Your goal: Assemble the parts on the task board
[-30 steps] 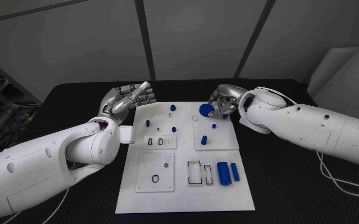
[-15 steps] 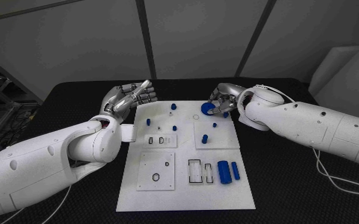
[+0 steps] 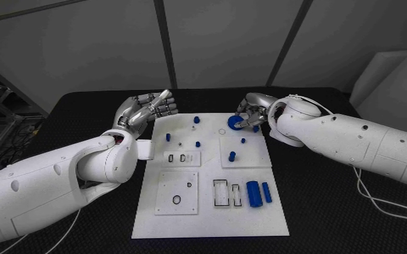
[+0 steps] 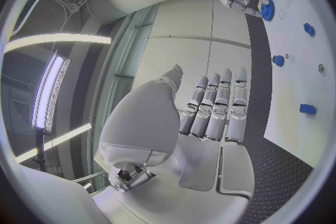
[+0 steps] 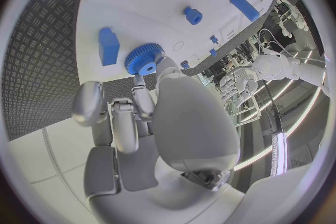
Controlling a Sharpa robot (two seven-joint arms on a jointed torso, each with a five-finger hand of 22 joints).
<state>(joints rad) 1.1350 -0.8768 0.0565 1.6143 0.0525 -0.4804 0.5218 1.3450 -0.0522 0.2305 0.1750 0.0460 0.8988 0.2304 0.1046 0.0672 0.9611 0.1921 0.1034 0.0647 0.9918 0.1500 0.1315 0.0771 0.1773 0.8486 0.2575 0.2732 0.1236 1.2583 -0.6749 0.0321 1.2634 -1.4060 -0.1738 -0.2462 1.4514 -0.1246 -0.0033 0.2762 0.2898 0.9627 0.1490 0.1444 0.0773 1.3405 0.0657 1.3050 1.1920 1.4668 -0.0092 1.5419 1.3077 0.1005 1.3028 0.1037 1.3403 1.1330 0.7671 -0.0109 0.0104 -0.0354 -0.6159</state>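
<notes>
The white task board [image 3: 212, 219] lies lengthwise in the middle of the black table. My right hand [image 3: 253, 112] is over the board's far right corner and pinches a round blue gear [image 3: 235, 123] between its fingertips, just above the board. The right wrist view shows this gear [image 5: 143, 59] at the fingertips of my right hand [image 5: 140, 112], beside a blue block [image 5: 108, 45]. My left hand [image 3: 146, 108] hovers off the far left corner, with straight fingers and nothing in it. In the left wrist view, my left hand [image 4: 203, 117] is empty and the gear [image 4: 266, 11] is far across the board.
Small blue pegs [image 3: 196, 120] stand on the board's far half, and another peg [image 3: 232, 157] stands on the right inset plate. Two blue cylinders [image 3: 254, 194] lie near the right edge. A black ring [image 3: 176, 199] sits on the near left plate.
The right hand with the gear has shifted very slightly, and a small ring mark on the board beside it is still in sight. The left hand has barely moved.
</notes>
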